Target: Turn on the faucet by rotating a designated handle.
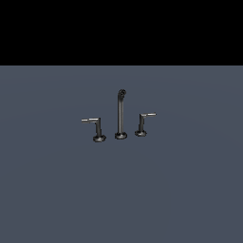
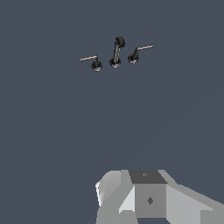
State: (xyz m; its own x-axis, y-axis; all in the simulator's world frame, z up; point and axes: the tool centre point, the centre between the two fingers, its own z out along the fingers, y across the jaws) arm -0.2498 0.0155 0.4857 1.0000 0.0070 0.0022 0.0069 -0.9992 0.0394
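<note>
The faucet (image 1: 121, 114) is a small dark metal set standing on the grey floor in mid-scene. Its tall thin spout has a bent tip and a round base. The handle (image 1: 143, 124) stands just to the exterior view's right of the spout, its short pale-tipped arm jutting right. In the wrist view the faucet (image 2: 117, 52) and the handle (image 2: 138, 52) appear small and far off. Only a pale grey blocky part of my gripper (image 2: 148, 197) shows at that view's edge, well away from the faucet. Its fingers cannot be made out. The exterior view does not show the arm.
A twin handle (image 1: 96, 128) with a longer arm jutting left stands to the exterior view's left of the spout, also seen in the wrist view as the twin handle (image 2: 92, 62). Flat grey ground (image 1: 121, 199) spreads around the set.
</note>
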